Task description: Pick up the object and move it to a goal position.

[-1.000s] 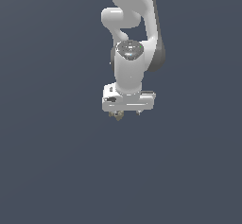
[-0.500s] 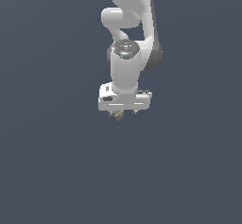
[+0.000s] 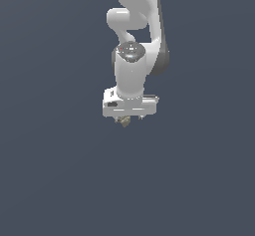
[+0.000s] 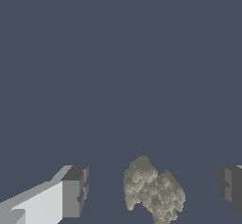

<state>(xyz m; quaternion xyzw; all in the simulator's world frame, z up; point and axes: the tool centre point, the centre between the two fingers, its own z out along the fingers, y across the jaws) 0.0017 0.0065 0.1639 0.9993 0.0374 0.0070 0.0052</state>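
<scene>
1. Object (image 4: 153, 192): small lumpy olive-tan lump with a bumpy surface. In the wrist view it sits between the two fingers, with a clear gap on each side and touching neither.
2. In the exterior view the object (image 3: 124, 121) shows just under the white hand, partly hidden by it. Whether it rests on the ground or hangs off it is not readable.
3. Gripper (image 4: 153, 190): jaws spread wide and clamped on nothing. One dark-tipped finger (image 4: 74, 191) is on one side of the lump and the other finger (image 4: 230, 183) is on the far side.
4. Gripper (image 3: 128, 118) in the exterior view: pointing straight down, fingers mostly hidden behind the hand block, only short stubs visible.
5. Arm (image 3: 133, 56): white Panda links with dark joint bands, coming down from the top edge of the exterior view, wrist vertical over the object.
6. Ground (image 3: 60, 180): flat uniform dark blue-grey, with no edges or corners visible to place things by.
</scene>
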